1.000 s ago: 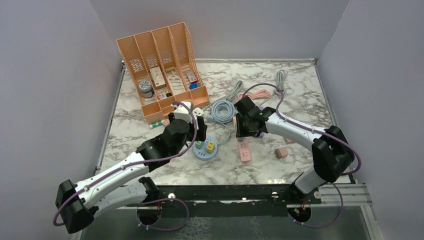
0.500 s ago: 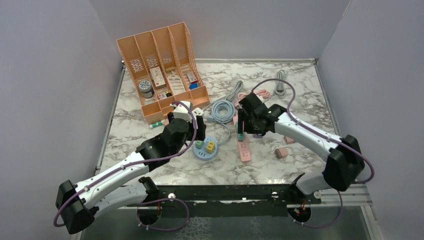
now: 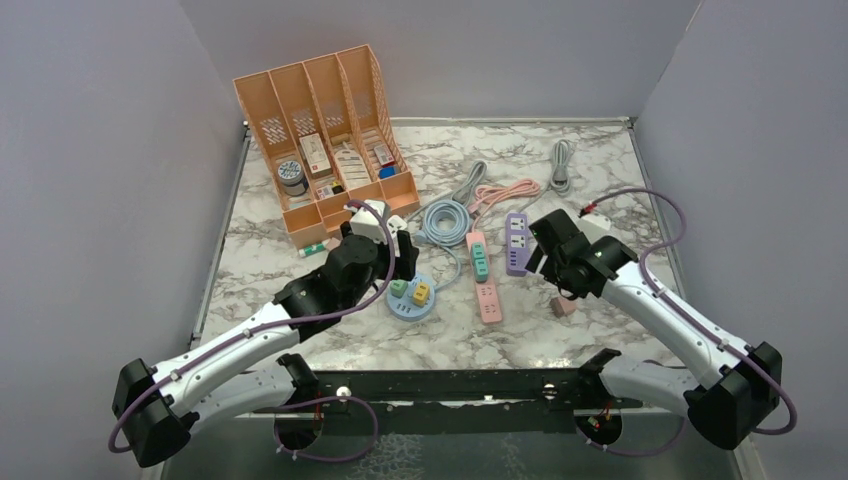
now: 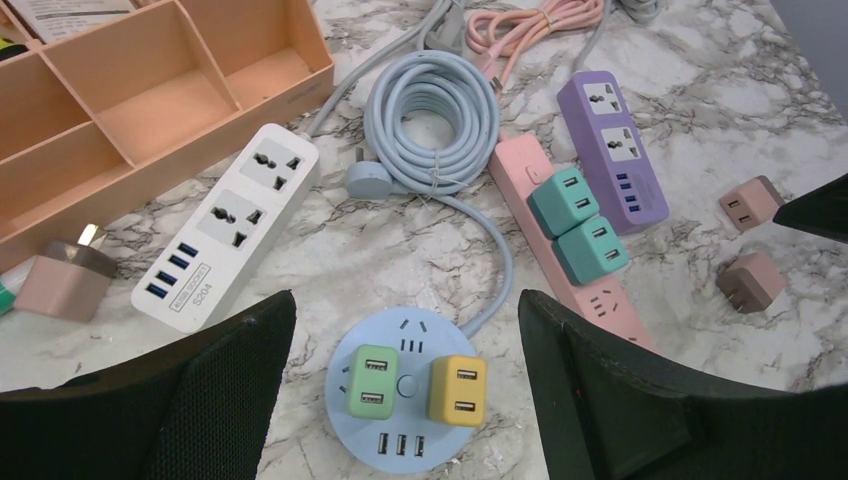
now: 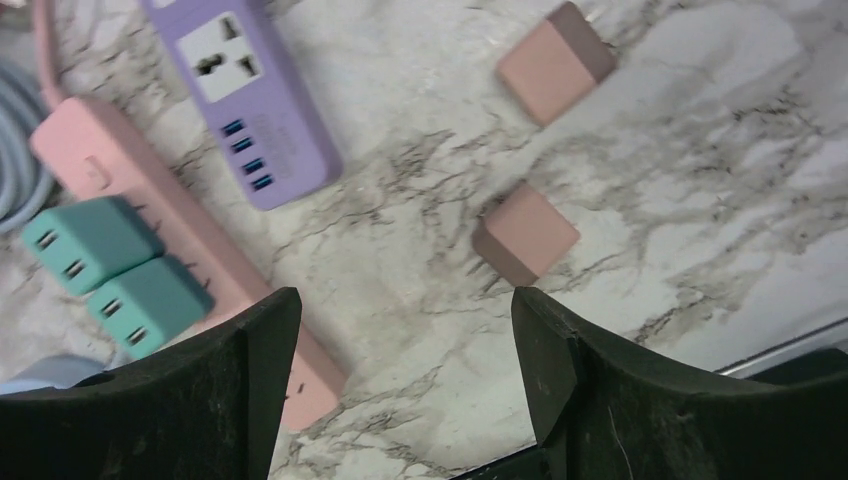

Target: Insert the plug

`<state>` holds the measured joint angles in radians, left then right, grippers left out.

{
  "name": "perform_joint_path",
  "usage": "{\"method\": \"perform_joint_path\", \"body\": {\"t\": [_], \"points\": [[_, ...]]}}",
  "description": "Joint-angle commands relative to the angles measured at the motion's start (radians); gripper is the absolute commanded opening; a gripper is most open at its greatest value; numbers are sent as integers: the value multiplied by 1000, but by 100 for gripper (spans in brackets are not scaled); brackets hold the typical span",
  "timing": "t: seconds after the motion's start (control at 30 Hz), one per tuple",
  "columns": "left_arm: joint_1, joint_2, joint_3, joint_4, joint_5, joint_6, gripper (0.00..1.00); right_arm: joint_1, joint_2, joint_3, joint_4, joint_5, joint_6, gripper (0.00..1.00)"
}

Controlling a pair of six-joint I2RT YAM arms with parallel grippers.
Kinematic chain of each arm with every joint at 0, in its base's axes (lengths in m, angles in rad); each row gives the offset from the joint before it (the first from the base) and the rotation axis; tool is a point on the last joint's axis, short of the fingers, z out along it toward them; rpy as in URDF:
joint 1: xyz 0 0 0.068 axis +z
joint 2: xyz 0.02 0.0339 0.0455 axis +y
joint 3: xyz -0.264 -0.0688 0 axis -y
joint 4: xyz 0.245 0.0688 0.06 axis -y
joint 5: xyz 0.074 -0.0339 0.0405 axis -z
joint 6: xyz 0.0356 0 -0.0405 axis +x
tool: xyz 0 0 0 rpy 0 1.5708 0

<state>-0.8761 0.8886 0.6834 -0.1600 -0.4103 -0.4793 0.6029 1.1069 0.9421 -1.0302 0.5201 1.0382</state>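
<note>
Pink plastic marks the spot I care about: the pink power strip (image 5: 215, 260) lies flat on the marble worktop (image 5: 700, 200), running from ahead-left of my right gripper (image 5: 405, 295) back under its left finger. Seated in it side by side are one teal plug (image 5: 92, 242) and a second teal plug (image 5: 150, 300), both left of that finger and clear of it. The right gripper stands wide, with nothing between its fingers, hovering above the worktop. A brownish-pink adapter cube (image 5: 525, 232) sits just ahead of its gap, a second cube (image 5: 555, 62) lies farther ahead and to the right, and the purple power strip (image 5: 245, 100) lies ahead-left, just beside the pink one. My left gripper (image 4: 405, 300) is wide as well and holds nothing. Below its gap sits the round blue socket hub (image 4: 400, 440), carrying a green adapter (image 4: 366, 385) and a yellow adapter (image 4: 457, 390) side by side. Ahead of this gripper and to the left lies the white power strip (image 4: 228, 240); straight ahead is a coil of pale blue cable (image 4: 432, 120), whose lead runs down to the hub. Farther left is the orange desk organiser (image 4: 150, 90), and near its front a small tan charger (image 4: 65, 280) rests on the worktop. From the overhead camera the two grippers are well apart, with the pink strip between them.
</note>
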Motion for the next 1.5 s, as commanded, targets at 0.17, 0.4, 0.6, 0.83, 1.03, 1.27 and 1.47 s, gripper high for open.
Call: {"method": "perform_joint_path", "body": {"t": [0.17,0.4,0.6,0.83,1.03,1.27,1.47], "points": [[7,42,11,59,102,8,84,-166,-62,-202,-13,-58,207,81],[7,57,9,73,144,-12,84,-229,3,-264,77,-110,226,82],[6,78,4,78,182,-25,84,-263,76,-298,180,-135,188,73],[7,101,7,94,220,-27,84,-269,153,-320,271,-144,127,52],[8,150,14,138,290,-18,85,-269,67,-325,329,-194,30,30],[5,294,66,262,420,-39,91,-269,-99,-302,317,-331,39,26],[-8,428,124,410,528,-37,93,-269,-232,-271,342,-476,115,26]]}}
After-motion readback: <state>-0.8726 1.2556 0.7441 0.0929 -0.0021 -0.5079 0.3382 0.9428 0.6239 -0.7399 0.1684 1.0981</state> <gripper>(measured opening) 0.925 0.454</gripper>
